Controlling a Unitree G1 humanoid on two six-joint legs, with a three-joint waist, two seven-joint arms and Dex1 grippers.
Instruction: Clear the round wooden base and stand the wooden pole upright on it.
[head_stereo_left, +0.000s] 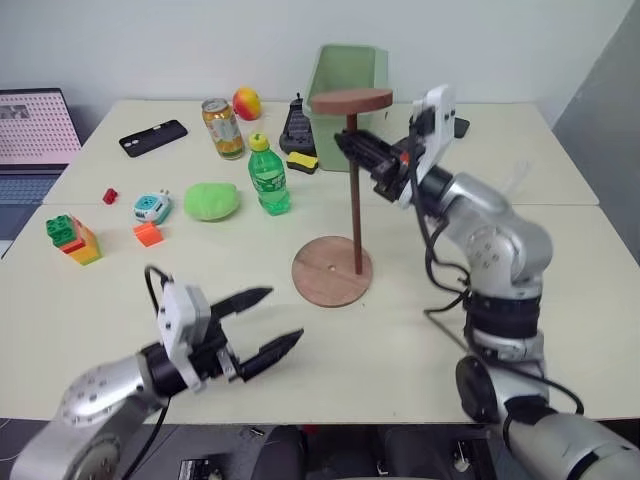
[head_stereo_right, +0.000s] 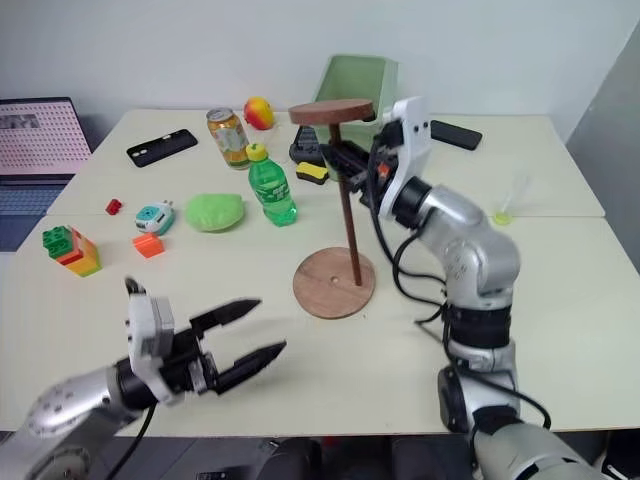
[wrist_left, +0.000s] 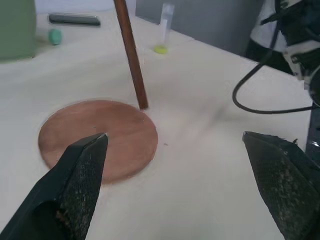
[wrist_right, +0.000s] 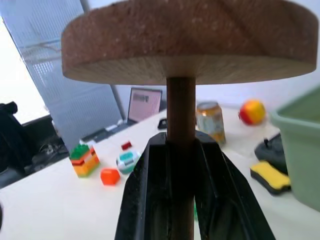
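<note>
Two hands differ: right hand (head_stereo_left: 368, 154) is clamped on the wooden pole (head_stereo_left: 356, 205), upright, disc-end up, foot at the round wooden base's (head_stereo_left: 330, 271) three-o'clock rim. Left hand (head_stereo_left: 262, 324), fingers apart, waits at seven o'clock.

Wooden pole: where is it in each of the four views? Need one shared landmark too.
Left eye: wooden pole at centre, upright, disc end up.
Right eye: centre, same pose.
Left wrist: its lower end coming down beside the round wooden base.
Right wrist: centre, between the right gripper's fingers.
Landmark: the green bin.
</note>
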